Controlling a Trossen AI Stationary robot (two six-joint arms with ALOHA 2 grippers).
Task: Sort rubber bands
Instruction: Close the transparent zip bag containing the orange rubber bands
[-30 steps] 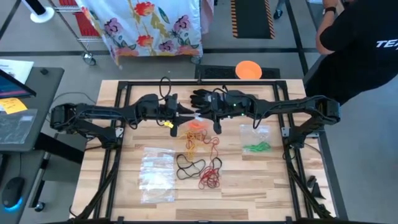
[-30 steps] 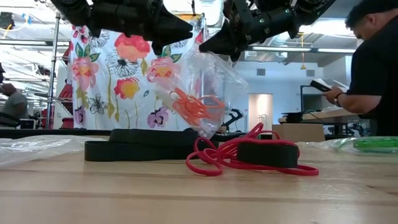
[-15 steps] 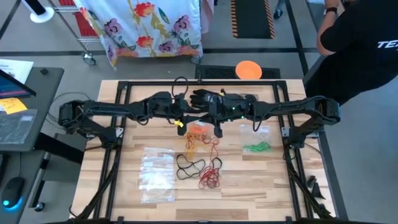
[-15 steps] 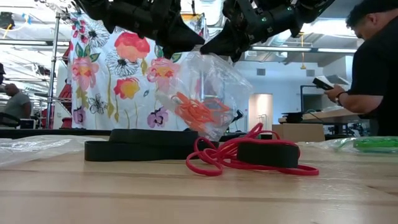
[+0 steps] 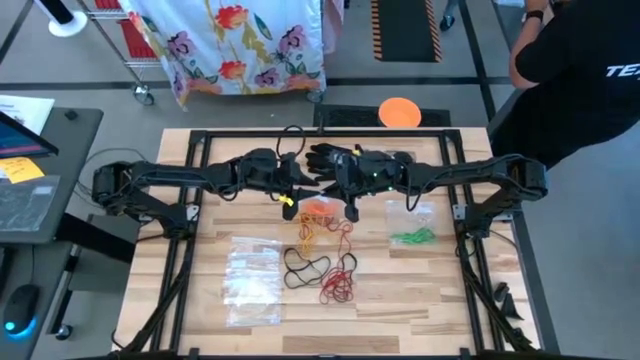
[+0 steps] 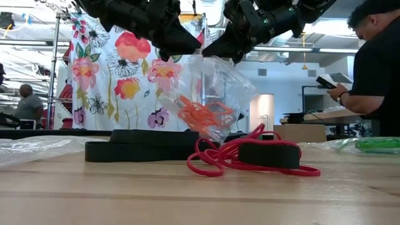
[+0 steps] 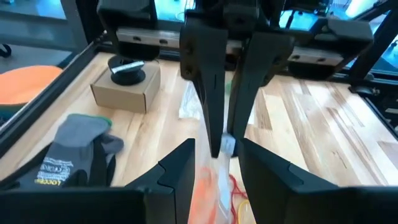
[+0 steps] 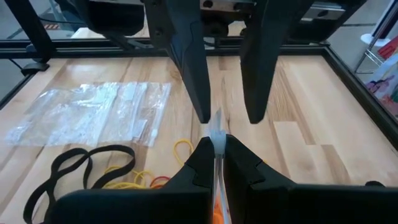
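Observation:
A clear plastic bag (image 6: 215, 81) with orange rubber bands (image 6: 203, 115) in its bottom hangs above the table's middle. My right gripper (image 8: 216, 148) is shut on its top. My left gripper (image 7: 216, 171) faces it from the table's left. It is open, one finger on each side of the bag's top edge; whether it touches the bag I cannot tell. Loose yellow (image 5: 308, 236), black (image 5: 305, 266) and red rubber bands (image 5: 340, 282) lie on the wood below. My right gripper pinches the bag's top edge (image 8: 217, 127) between its two fingers. It comes from the table's right, slanting a little downward. The bag hangs below the fingers, clear of the table, with the orange bands sagging in its lower end.
A black glove (image 5: 328, 157) lies at the far middle. Several clear bags (image 5: 252, 282) lie near left, and a bag of green bands (image 5: 410, 236) lies right. A small cardboard box (image 7: 124, 87) stands on the table. A person (image 5: 575, 70) stands beyond the far right corner.
My left gripper has moved toward the table's right, up to the hanging bag's top, and its nose has tipped downward. The bag has swung slightly and bulged wider. My right gripper has kept its hold.

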